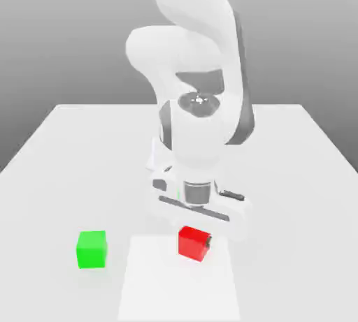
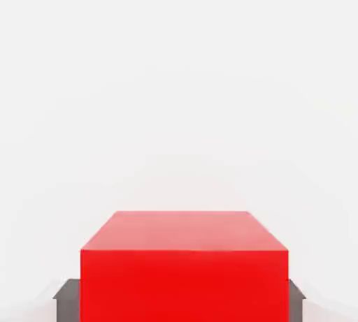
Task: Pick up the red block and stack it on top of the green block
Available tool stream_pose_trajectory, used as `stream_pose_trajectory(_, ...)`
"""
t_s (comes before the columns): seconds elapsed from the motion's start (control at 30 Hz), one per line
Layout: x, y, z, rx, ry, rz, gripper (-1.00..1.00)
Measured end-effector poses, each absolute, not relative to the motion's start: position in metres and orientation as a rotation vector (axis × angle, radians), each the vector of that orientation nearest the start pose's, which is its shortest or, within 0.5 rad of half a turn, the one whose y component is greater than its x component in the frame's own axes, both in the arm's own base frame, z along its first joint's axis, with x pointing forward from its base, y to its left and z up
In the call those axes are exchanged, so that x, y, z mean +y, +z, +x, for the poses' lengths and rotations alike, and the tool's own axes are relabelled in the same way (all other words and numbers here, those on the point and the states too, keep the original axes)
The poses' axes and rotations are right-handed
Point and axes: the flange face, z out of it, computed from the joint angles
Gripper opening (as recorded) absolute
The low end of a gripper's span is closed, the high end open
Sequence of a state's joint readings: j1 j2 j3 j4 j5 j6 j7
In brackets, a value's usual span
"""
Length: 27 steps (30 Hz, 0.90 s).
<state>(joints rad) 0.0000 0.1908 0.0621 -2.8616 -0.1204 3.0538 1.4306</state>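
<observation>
"Two blocks in the exterior view, right?"

"Yes. The red block [image 1: 193,244] is below the hand [image 1: 199,205], over the far part of a bright white patch [image 1: 178,286] on the desk [image 1: 280,174]. The green block [image 1: 91,250] sits on the desk, off the patch, toward the exterior view's left."

"Are they lined up?"

"Not quite. Red is turned at an angle, while green faces this view almost squarely. They stand well apart, with part of the patch and some plain desk between."

"What stands in the way?"

"Mostly the arm [image 1: 199,125]. It comes down the middle, hiding some of the desk behind it, and something pale [image 1: 152,158] peeks out beside it; I can't tell what. Green is clear of the arm."

"And the gripper [image 1: 194,242]?"

"Pinching the red block, with a dark bit of it visible at the block's side, toward the exterior view's right."

"Does the hand view agree?"

"It does. Red [image 2: 184,284] is held between two dark pads [image 2: 68,303], one against each side, with pale surface beyond. Whether the block is off the desk, I can't tell."
</observation>
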Motion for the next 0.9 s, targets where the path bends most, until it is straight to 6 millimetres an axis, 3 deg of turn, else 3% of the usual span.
stream_pose_trajectory(0.1, 0.033, 0.152, 0.344, 1.837, -0.002, -2.547, -1.0)
stream_pose_trajectory(0.3, 0.033, 0.2, 0.344, 1.833, -0.002, -2.551, -1.0)
stream_pose_trajectory(0.33, 0.026, 0.206, 0.345, 1.851, -0.002, -2.538, -1.0)
stream_pose_trajectory(0.57, -0.063, 0.228, 0.363, 2.0, -0.003, -2.418, -1.0)
stream_pose_trajectory(0.77, -0.155, 0.244, 0.355, 2.141, -0.002, -2.297, -1.0)
stream_pose_trajectory(0.9, -0.171, 0.217, 0.354, 2.162, -0.001, -2.275, -1.0)
